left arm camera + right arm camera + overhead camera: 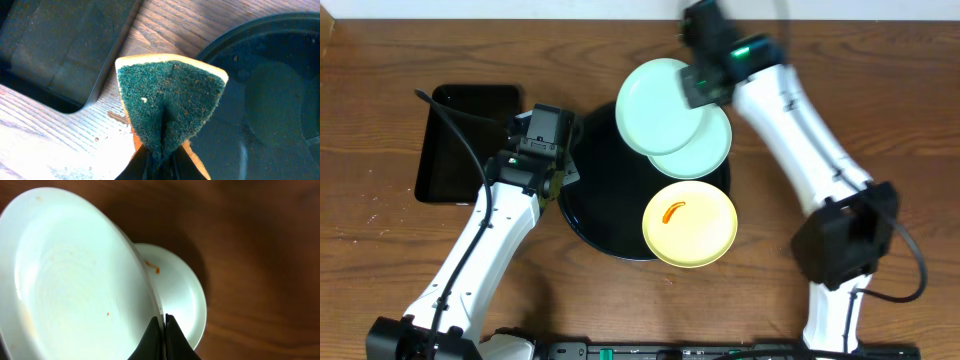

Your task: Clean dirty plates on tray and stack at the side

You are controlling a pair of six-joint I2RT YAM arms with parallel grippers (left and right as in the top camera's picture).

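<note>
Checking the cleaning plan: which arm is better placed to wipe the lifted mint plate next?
Left. The left gripper is shut on the sponge at the edge of the tray, while the right gripper is occupied pinching the rim of the lifted mint plate.

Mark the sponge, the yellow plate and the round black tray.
sponge [170,95], left wrist view, middle of its green scouring face.
yellow plate [690,228], overhead view, centre of its well.
round black tray [605,195], overhead view, bare floor left of the plates.

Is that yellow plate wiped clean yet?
No, the yellow plate has an orange sauce smear on its surface, left of its middle.
</note>
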